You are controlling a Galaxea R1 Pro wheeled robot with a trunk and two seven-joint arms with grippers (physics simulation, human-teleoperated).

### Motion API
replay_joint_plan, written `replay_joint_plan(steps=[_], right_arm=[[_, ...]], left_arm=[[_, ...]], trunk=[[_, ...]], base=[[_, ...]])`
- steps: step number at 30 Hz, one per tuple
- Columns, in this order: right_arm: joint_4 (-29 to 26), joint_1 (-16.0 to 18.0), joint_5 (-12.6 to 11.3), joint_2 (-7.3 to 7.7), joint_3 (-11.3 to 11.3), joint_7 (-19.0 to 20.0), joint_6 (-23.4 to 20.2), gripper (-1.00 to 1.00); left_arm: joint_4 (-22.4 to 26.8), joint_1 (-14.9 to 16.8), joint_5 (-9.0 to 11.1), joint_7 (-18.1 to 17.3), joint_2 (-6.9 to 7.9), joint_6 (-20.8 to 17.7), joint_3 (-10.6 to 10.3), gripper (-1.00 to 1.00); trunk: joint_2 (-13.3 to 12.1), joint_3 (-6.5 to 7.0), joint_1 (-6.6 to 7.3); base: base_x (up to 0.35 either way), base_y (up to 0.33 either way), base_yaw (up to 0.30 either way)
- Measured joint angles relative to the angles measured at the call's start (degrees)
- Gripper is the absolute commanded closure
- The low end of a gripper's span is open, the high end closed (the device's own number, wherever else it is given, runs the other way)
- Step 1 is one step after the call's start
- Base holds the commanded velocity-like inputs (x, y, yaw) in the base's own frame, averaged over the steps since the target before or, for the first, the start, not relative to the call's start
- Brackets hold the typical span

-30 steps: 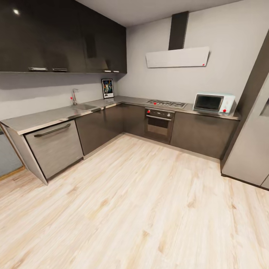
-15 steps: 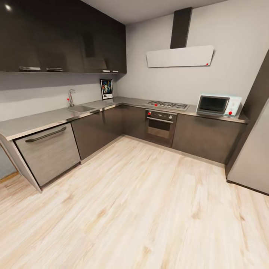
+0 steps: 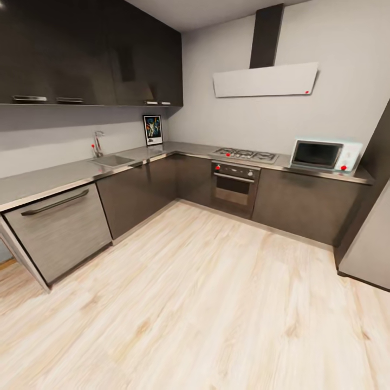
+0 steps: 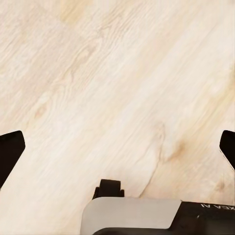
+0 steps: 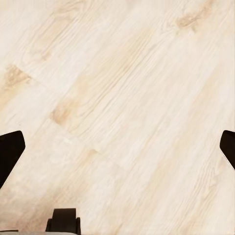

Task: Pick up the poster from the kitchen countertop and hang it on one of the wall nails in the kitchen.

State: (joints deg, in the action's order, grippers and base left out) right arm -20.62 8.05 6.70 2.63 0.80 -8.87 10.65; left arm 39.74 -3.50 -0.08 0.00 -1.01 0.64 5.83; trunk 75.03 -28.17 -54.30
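L-shaped kitchen countertop (image 3: 65,176) carries the poster (image 3: 153,130) upright in the corner, sink (image 3: 112,160), hob (image 3: 245,155), microwave (image 3: 324,155).

The head view looks forward and slightly down from standing height into the corner of an L-shaped kitchen, well back from the bench (image 3: 65,176). It takes in the upper cabinets (image 3: 92,54), the sink (image 3: 111,160), the hob (image 3: 245,155), the oven (image 3: 234,183), the microwave (image 3: 324,155) and a broad stretch of pale wood floor (image 3: 206,303) in front. The poster (image 3: 153,130) stands far off in the corner.

The left wrist view looks straight down, close over the floor (image 4: 117,88), with the left gripper (image 4: 117,149) fingertips at opposite edges of the frame.

The right wrist view faces the floor (image 5: 117,98) the same way, past the right gripper (image 5: 117,149).

All three views share only the floor planks.
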Motion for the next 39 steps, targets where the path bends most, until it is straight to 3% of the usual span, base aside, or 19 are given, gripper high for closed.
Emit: replay_joint_plan(steps=[7, 27, 39], right_arm=[[0.0, 0.0, 0.0, -0.08, 0.0, 0.0, 0.0, -1.00], [0.0, 0.0, 0.0, -0.09, 0.0, -0.1, 0.0, -1.00], [0.0, 0.0, 0.0, -0.09, 0.0, 0.0, 0.0, -1.00]], left_arm=[[0.0, 0.0, 0.0, 0.0, 0.00, 0.0, 0.0, -1.00], [0.0, 0.0, 0.0, 0.0, 0.00, 0.0, 0.0, -1.00], [0.0, 0.0, -0.1, 0.0, 0.00, 0.0, 0.0, -1.00]], trunk=[[0.0, 0.00, 0.00], [0.0, 0.00, 0.00], [0.0, 0.00, 0.00]], base=[[0.339, 0.000, 0.089], [0.339, 0.000, 0.268], [0.339, -0.039, 0.033]])
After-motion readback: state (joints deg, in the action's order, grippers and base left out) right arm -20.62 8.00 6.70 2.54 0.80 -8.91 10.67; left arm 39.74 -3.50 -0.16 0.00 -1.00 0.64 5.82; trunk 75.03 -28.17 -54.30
